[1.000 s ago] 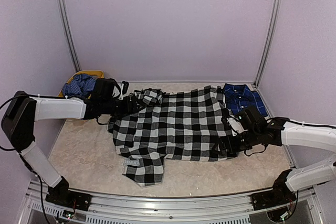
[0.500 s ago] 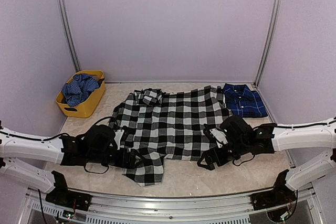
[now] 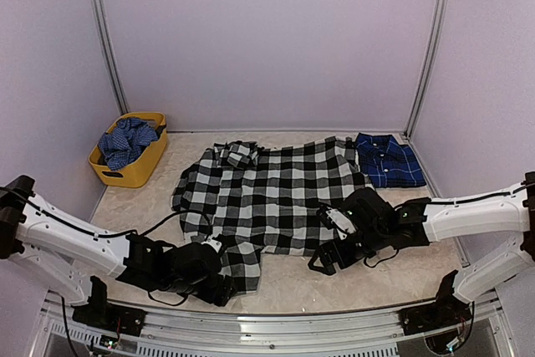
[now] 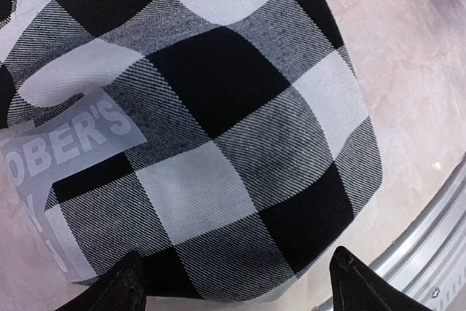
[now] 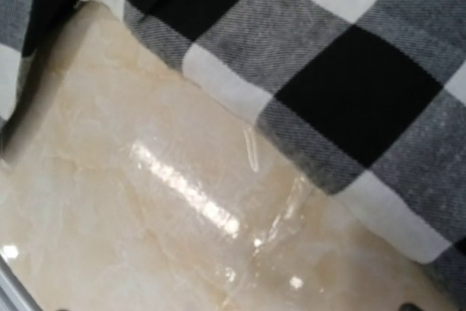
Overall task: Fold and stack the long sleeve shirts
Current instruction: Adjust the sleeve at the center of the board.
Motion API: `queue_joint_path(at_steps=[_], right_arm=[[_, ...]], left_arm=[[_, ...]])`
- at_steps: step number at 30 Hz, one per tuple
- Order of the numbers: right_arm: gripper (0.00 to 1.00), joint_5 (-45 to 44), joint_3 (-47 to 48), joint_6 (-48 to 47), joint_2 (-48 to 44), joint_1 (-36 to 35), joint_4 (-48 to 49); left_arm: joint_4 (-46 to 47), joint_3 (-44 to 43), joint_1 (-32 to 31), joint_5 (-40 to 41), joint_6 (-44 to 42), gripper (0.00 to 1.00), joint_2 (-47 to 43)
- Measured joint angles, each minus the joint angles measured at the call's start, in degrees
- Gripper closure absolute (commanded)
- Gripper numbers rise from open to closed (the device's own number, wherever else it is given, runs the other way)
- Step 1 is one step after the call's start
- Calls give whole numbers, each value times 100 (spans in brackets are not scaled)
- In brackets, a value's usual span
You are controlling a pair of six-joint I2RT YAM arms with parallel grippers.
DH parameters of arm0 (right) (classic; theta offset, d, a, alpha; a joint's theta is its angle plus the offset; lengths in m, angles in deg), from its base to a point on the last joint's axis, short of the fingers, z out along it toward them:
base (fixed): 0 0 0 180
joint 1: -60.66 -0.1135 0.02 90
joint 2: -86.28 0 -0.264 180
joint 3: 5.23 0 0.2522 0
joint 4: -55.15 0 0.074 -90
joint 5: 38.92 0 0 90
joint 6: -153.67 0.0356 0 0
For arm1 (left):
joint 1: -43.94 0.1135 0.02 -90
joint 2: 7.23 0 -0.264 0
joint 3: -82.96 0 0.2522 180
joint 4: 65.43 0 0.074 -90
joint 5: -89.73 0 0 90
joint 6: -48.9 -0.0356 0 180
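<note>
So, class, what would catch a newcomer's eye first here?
The large black-and-white check shirt spread across the table, left gripper and right gripper low at its near edge. Then the yellow basket of blue cloth, back left, and the folded navy plaid shirt, back right.

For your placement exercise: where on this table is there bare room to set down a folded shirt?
Bare table lies between the yellow basket and the black-and-white check shirt, and in the near-right corner by the right arm. Crowded: the middle, and the back-right corner under the navy plaid shirt.
</note>
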Motion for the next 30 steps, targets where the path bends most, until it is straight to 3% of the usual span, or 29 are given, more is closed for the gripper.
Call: queue_joint_path(at_steps=[5, 8, 9, 11, 19, 27, 30], right_arm=[[6, -33, 0, 4, 0, -2, -4], [6, -70, 0, 4, 0, -2, -15], [6, -85, 2, 4, -2, -2, -35], [5, -131, 7, 2, -2, -4, -92], [5, -323, 254, -39, -76, -4, -479], [5, -442, 699, -133, -79, -7, -785], [5, -485, 730, -175, -79, -4, -846]], left_arm=[[-164, -422, -90, 278, -136, 45, 688], [-234, -603, -92, 358, -249, 70, 911], [-258, -634, -94, 378, -258, 88, 944], [-323, -673, -94, 332, -297, 100, 966], [-1204, -800, -109, 188, -363, 100, 623], [-2280, -1598, -35, -428, -433, 100, -691], [-2369, -1943, 278, -774, -590, 100, -1270]])
